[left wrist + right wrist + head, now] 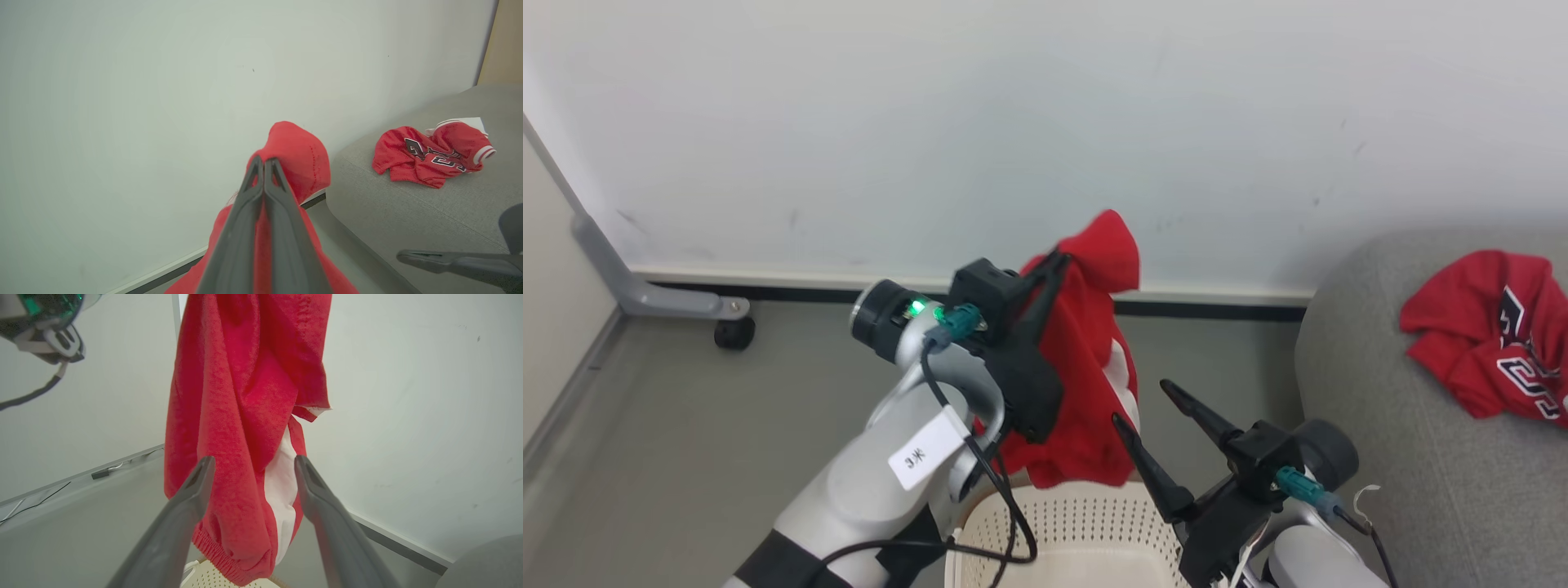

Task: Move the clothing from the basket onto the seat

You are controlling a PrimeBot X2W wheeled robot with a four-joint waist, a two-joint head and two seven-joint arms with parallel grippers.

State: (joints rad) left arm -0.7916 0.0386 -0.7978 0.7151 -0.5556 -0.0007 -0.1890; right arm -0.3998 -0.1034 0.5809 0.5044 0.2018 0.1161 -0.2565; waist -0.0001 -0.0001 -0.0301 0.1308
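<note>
Nearest to the robot, at the bottom edge of the head view, stands the basket [1078, 518], cream-white with many small holes in its wall. Just above its rim is the right claw [1140, 401]. Its two dark fingers point up and to the left and are spread wide, holding nothing. In the right wrist view the red garment [229, 416] hangs between and beyond these fingers. I cannot tell if their tips touch the cloth.

A little farther, the left claw [1058, 261] is high above the basket and closed tight on the upper part of the red garment. One fold of cloth stands up above the fingertips. The rest hangs straight down, and its gathered lower hem is over the basket, near the rim. White inner fabric shows on the side toward the right claw.

Beyond is the grey floor [686, 441]. On the left a grey frame leg with a black wheel [734, 333] stands near the wall.

On the right is the seat [1372, 457], grey and rounded. The other red garment [1486, 335] lies crumpled on it, its black-and-white lettering facing up, well apart from the basket.

Behind everything is the pale wall [1013, 122], with a dark strip along its foot.
</note>
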